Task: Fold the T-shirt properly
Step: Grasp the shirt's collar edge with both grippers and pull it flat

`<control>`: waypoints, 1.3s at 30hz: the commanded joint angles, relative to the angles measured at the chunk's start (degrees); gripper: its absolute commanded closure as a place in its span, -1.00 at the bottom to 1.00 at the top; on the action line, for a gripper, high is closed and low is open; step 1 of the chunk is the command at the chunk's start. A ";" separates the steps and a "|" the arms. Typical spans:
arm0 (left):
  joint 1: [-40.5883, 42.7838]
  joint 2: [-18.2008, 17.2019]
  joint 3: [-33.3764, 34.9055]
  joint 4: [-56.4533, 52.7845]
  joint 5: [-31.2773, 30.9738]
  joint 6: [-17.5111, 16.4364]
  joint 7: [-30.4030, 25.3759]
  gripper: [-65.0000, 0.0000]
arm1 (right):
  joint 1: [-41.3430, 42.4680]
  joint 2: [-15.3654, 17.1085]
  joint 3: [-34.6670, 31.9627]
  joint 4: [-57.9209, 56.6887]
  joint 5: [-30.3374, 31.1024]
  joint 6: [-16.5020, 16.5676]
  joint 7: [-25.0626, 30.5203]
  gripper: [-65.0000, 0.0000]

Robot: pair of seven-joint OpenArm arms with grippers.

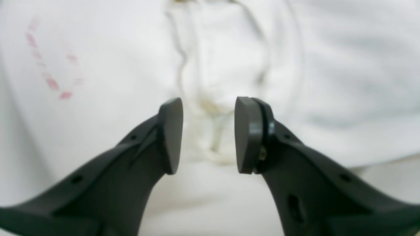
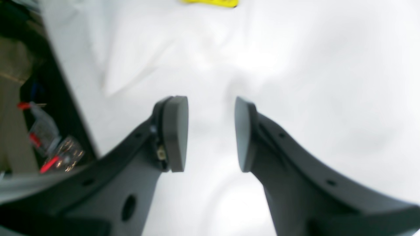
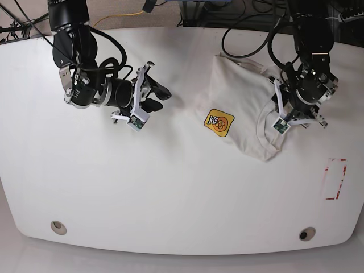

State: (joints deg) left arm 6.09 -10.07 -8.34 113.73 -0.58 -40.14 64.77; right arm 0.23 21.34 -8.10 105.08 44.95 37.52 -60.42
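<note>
Cream-white cotton, the T-shirt lies crumpled on the white table, toward the far edge and on the side of the left arm. Its orange-yellow round graphic faces up at the garment's near edge. A red-marked rectangle sits on the table, nearer than the T-shirt and apart from it. The left gripper hangs directly over the T-shirt's ribbed collar; its jaws stand partly apart with nothing between them. The right gripper is well apart from the T-shirt, above bare table in the base view, jaws likewise partly parted and holding nothing. The wrist views are blurred
</note>
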 commanded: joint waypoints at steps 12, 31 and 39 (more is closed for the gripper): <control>5.12 2.81 -8.06 1.12 -0.34 0.14 -1.26 0.27 | 11.77 -11.28 -7.15 -10.97 -8.51 0.42 2.01 0.31; 3.45 3.08 -13.77 -15.05 0.18 0.14 -11.54 0.27 | 15.11 -19.45 -7.59 -28.55 -27.59 0.86 16.95 0.31; -4.37 1.76 -6.30 -23.14 0.10 0.14 -11.63 0.27 | 10.36 -15.76 -7.51 -26.97 -27.41 0.86 18.01 0.31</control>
State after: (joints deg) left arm 3.14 -8.19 -16.25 91.48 -0.05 -39.72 52.84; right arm 9.82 4.80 -15.79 76.86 16.73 37.95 -43.27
